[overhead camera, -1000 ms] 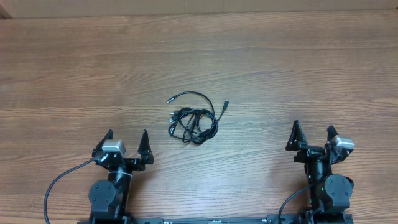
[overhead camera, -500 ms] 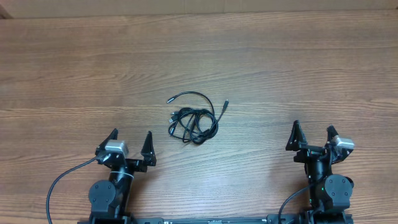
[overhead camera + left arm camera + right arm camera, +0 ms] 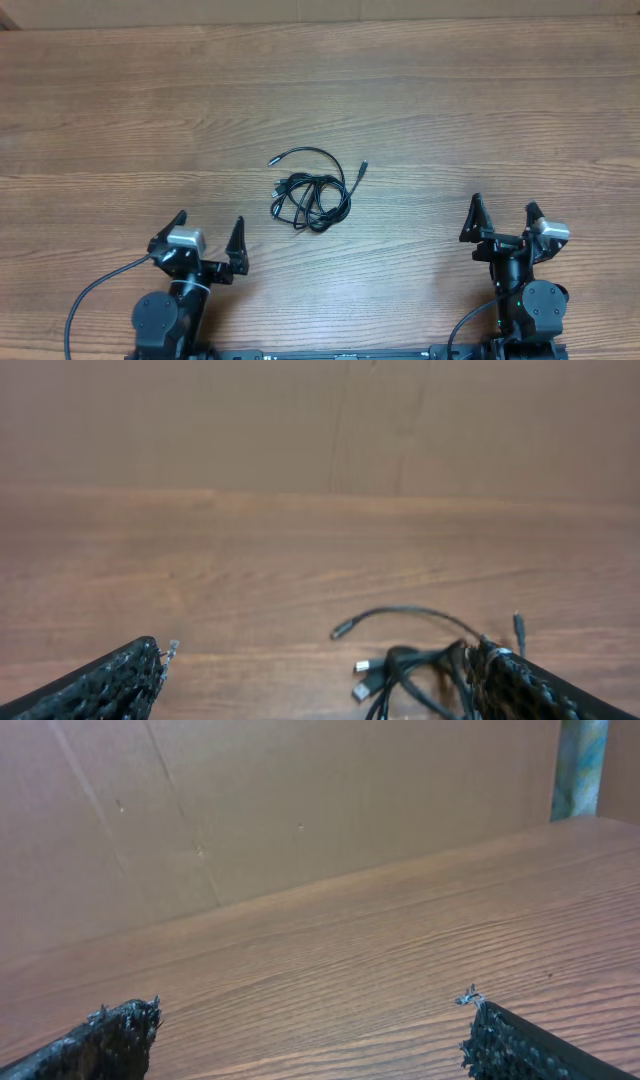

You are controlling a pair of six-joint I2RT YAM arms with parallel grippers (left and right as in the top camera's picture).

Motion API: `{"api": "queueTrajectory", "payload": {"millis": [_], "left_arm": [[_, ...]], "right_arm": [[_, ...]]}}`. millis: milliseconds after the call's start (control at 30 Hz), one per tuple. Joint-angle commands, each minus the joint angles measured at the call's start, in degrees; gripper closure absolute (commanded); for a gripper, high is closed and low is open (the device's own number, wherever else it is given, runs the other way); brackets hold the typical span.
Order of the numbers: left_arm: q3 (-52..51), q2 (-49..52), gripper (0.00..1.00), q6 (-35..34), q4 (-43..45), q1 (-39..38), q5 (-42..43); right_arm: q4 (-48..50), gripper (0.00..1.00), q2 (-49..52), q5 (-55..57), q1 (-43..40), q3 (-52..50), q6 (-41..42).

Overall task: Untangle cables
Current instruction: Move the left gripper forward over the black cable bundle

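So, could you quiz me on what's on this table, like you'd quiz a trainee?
1. True or false: the left gripper holds the cables.
2. Besides the overhead view, which camera shows the cables? A) left wrist B) right wrist C) neither
3. Fill in: the right gripper has its jaws ____.

Key
1. False. The left gripper is open and empty, and the cables lie bundled on the table, apart from it.
2. A
3. open
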Motion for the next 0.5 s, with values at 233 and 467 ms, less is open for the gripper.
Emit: {"api": "queueTrajectory", "payload": {"millis": [233,467], "left_arm": [[9.38,10.49,0.0,2.08,-1.97,0.26,2.25],[18.36,24.04,0.0,4.22,-5.62,0.26,3.87]], "right_arm": [[0.31,0.0,-0.63,0.39,-0.15,0.02,-0.26],[0.31,0.0,-0.63,0.39,-0.15,0.02,-0.26]]}}
